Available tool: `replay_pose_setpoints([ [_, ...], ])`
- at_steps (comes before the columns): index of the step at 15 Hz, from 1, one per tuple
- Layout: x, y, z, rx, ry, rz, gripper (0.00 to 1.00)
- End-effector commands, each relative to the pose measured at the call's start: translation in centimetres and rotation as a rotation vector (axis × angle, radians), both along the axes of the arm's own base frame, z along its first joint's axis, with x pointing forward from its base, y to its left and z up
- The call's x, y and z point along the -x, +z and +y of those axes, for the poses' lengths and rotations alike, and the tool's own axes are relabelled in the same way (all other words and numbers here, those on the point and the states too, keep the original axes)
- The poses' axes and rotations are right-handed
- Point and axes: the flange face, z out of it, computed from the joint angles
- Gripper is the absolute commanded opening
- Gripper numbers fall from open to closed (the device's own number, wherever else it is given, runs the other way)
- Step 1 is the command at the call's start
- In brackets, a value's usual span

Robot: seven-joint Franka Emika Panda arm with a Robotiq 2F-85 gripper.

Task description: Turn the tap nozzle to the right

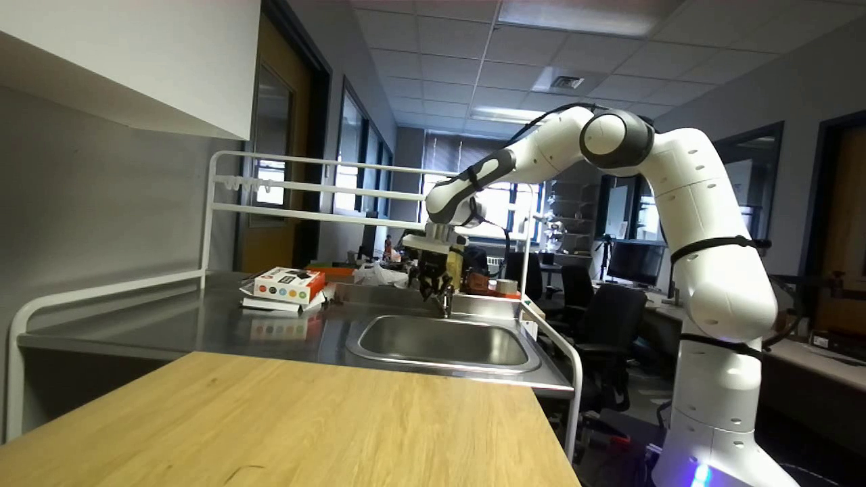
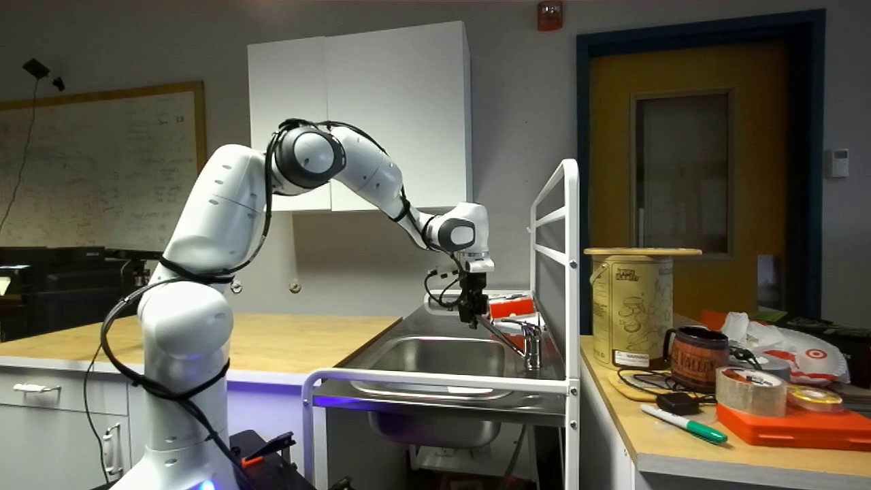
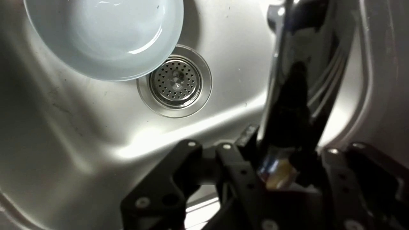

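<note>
The tap nozzle is a slim shiny metal spout. It slants from the tap's upright base toward my gripper in an exterior view (image 2: 502, 338) and is partly hidden in another exterior view (image 1: 447, 303). In the wrist view the nozzle (image 3: 311, 60) fills the upper right and runs down between my fingers. My gripper (image 3: 281, 148) has a black finger on each side of its end and looks shut on it; the dark right finger is hard to make out. The gripper points down at the nozzle's free end in both exterior views (image 1: 435, 289) (image 2: 472, 318).
A pale bowl (image 3: 108, 38) stands in the steel sink (image 3: 227, 41) beside the drain (image 3: 175, 80). A white rack frame (image 2: 571, 272) rises behind the tap. A red-and-white box (image 1: 287, 284) lies on the counter. A wooden table (image 1: 325, 412) adjoins the sink.
</note>
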Motion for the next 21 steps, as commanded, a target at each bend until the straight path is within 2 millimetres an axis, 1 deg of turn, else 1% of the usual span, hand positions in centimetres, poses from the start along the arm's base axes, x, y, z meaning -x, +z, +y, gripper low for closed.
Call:
replay_pose_setpoints([
  [1, 0.9, -0.4, -1.9, -0.008, -0.040, 0.013, 0.02],
  [4, 1.6, -1.0, -3.2, -0.003, -0.062, 0.027, 0.03],
  [9, 2.3, -1.5, -3.6, 0.005, -0.067, 0.038, 0.02],
  [15, 4.1, -2.1, -4.3, 0.005, -0.068, 0.058, 0.02],
  [18, 4.9, -1.5, -4.5, -0.003, -0.054, 0.051, 0.02],
  [21, 5.8, -1.1, -5.2, -0.007, -0.041, 0.043, 0.02],
])
